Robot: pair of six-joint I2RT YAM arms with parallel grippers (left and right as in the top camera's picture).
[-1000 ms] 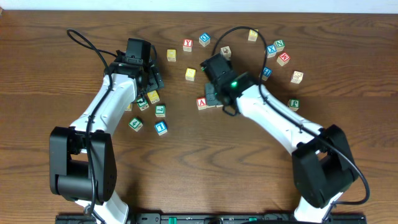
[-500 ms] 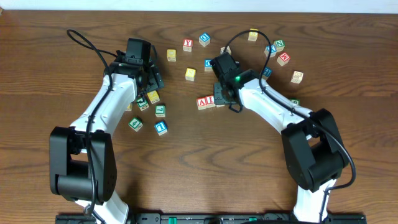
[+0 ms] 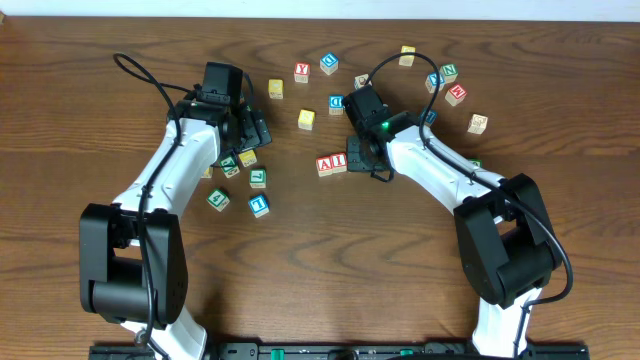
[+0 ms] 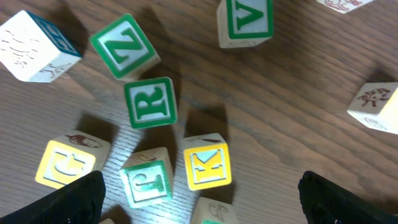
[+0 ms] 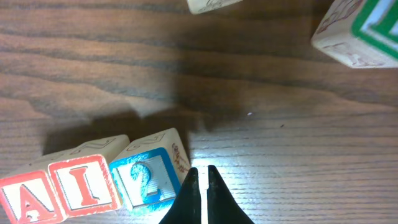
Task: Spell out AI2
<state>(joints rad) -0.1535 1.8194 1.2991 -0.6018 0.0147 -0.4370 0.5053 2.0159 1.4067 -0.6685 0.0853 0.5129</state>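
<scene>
Three cubes lie in a row on the table, touching side by side: red A (image 5: 28, 198), red I (image 5: 84, 186) and blue 2 (image 5: 146, 180). From overhead I see the A (image 3: 325, 164) and the I (image 3: 339, 161); the 2 is hidden under my right gripper (image 3: 358, 150). That right gripper (image 5: 200, 177) is shut and empty, its tips just off the right side of the 2. My left gripper (image 4: 202, 205) is open and hovers low over a separate cluster of cubes, holding nothing.
Under the left gripper lie a green Z (image 4: 124, 46), green R (image 4: 149, 102), yellow K (image 4: 207, 165) and a green V (image 4: 244, 22). Loose cubes are scattered at the back, among them a red Y (image 3: 301, 72), and a blue 1 (image 3: 259, 205) lies nearer the front.
My right gripper has come down and slightly to the right, at the right end of the row. The left gripper has shifted only slightly over its cluster.
</scene>
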